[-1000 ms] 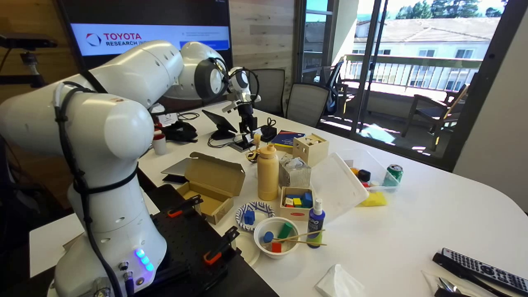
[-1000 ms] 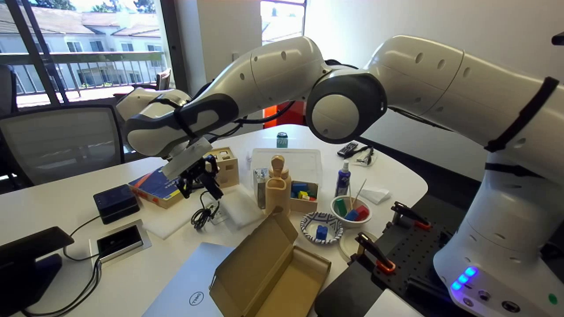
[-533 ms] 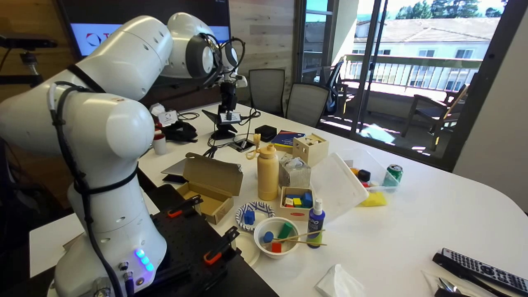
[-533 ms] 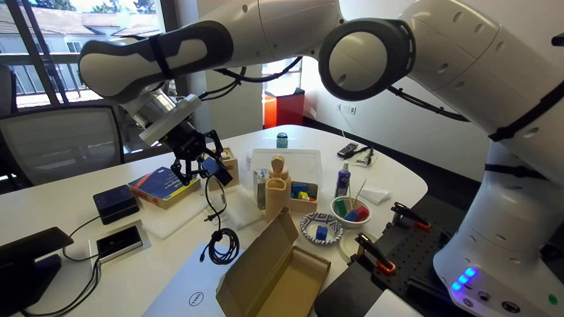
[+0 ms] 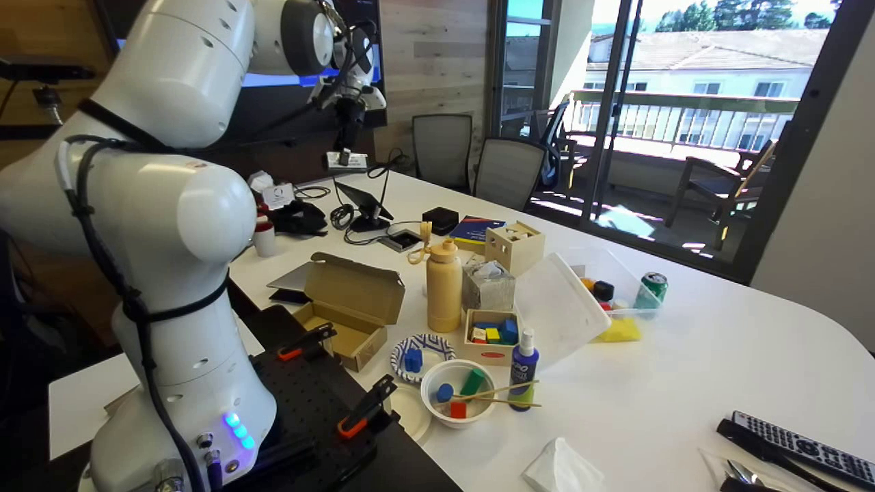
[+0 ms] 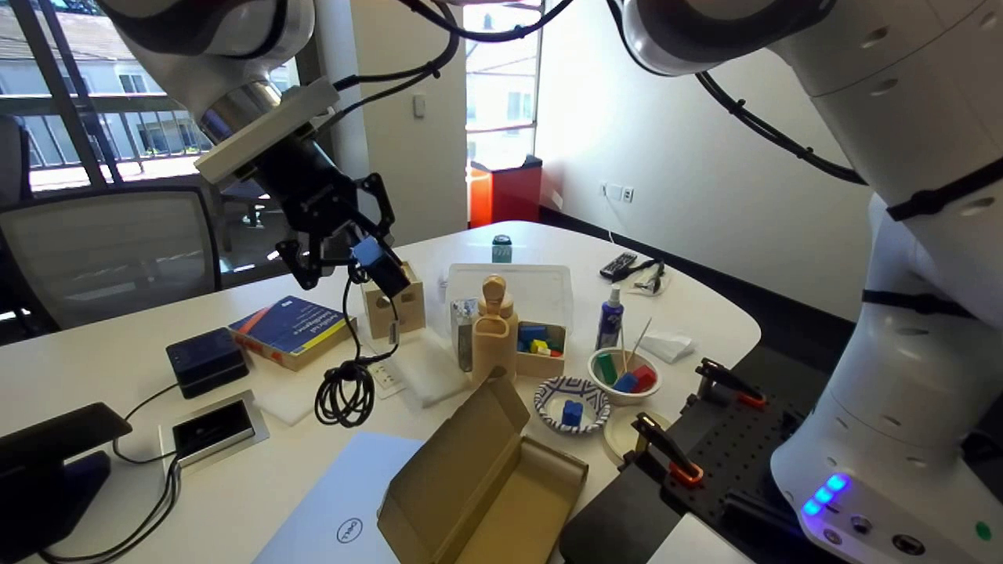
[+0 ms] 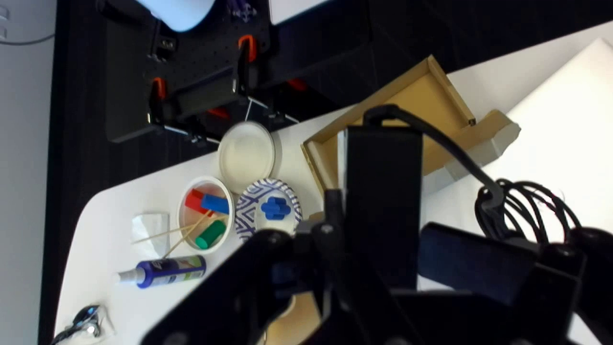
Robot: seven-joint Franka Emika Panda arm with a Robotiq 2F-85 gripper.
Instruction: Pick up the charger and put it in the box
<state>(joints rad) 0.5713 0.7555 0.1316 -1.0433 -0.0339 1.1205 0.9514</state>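
Thin black coiled cord (image 6: 342, 395): in an exterior view it dangles well below the small black block-shaped charger (image 6: 389, 277), which I hold above the white surface (image 6: 86, 364), not yet over the open tan cardboard box (image 6: 521, 501); a quick move could set the cord swinging.
Raised box lid (image 6: 454, 470): there it stands tilted on the side nearer the charger, so crossing low could snag the coil and drag or tip the box.
Tall beige bottle (image 5: 444, 294): in an exterior view it stands upright near the box; a sideways swing could wrap the cord round it and pull it over.
Blue-and-white patterned plate (image 5: 439, 344): it lies just beside the box, and letting go off-centre could leave the cord trailing across it.
Partly hidden box: in the wrist view the charger covers part of it, so I could misjudge its edge and knock the charger loose; the cord, arching from one end, could also twist it in my grip.
My hand (image 7: 380, 215): here it stands no wider than the charger, a jaw to either side, gripping it.
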